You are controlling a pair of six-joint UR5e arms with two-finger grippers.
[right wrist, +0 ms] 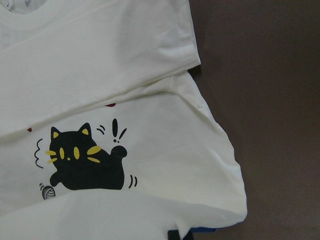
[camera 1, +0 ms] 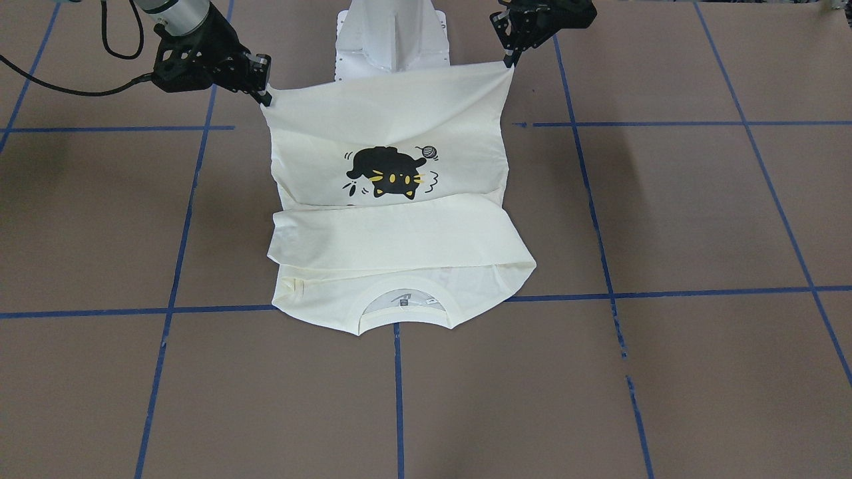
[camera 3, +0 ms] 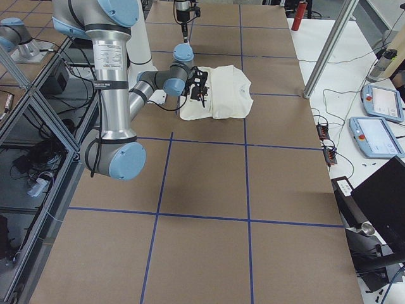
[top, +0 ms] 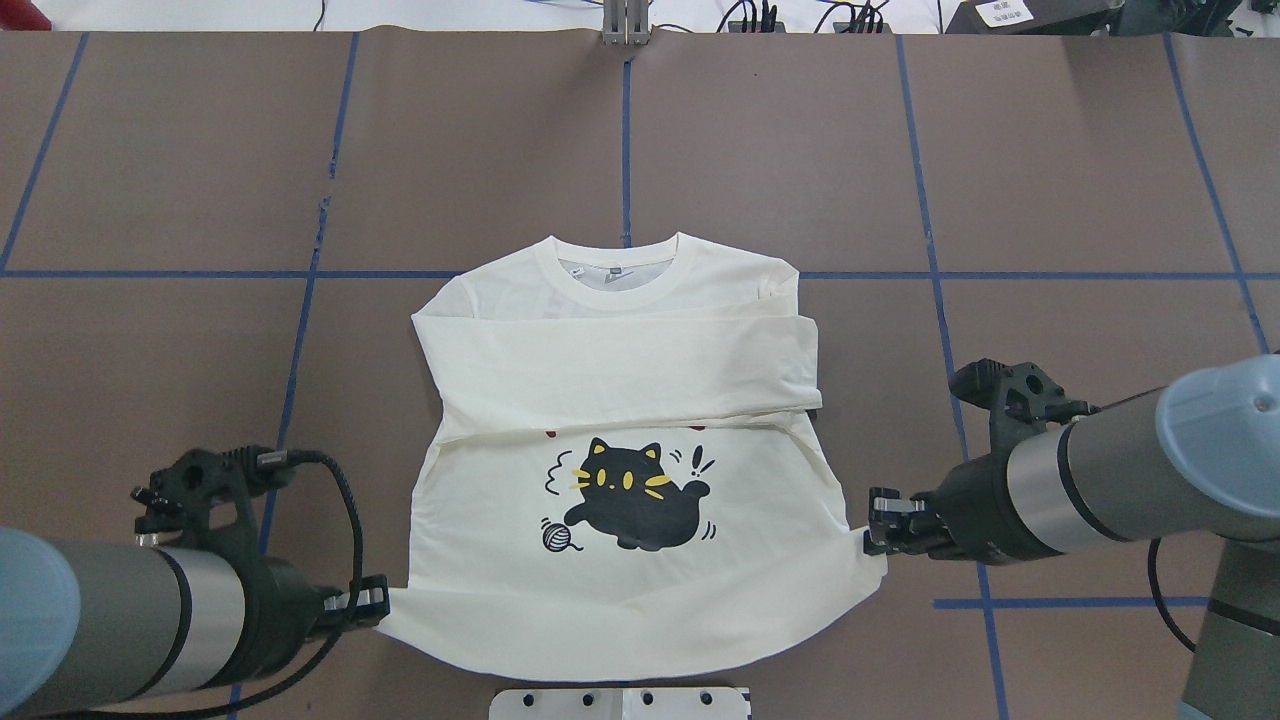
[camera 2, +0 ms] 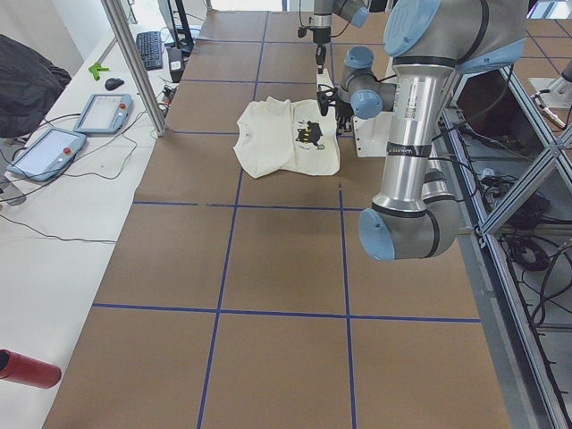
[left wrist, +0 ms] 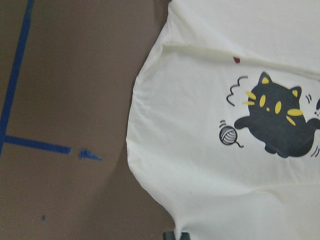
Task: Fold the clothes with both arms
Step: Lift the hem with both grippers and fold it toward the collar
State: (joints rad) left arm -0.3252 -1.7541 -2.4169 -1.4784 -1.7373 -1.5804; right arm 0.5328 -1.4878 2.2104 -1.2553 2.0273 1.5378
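There is one T-shirt (top: 620, 610), held by two arms with two grippers.

At the left, the left arm (top: 100, 620) trails a black cable (top: 350, 510). The left gripper (top: 375, 597) has its jaws pinched closed on the near left hem corner of the T-shirt.

In the middle, the cream shirt lies print side up on the table (top: 150, 180), just beyond the white pedestal base (top: 620, 703), with its ribbed collar (top: 620, 275) on the far side. One band of folded sleeve (top: 620, 370) crosses the chest, and specks of dark red lettering peek from under it. The one black cat print (top: 630, 495) lies bare below the band. The near hem is drawn taut between the grippers.

At the right, the right arm (top: 1120, 470) reaches in, and the right gripper (top: 880, 525) has its jaws clamped on the near right hem corner.

The table is brown and marked into squares by blue tape lines (top: 627, 150). Beyond its far edge stands a white bench (camera 2: 54, 223) with two teach pendants (camera 2: 103, 113), a keyboard (camera 2: 150, 49) and a red cylinder (camera 2: 27, 368).
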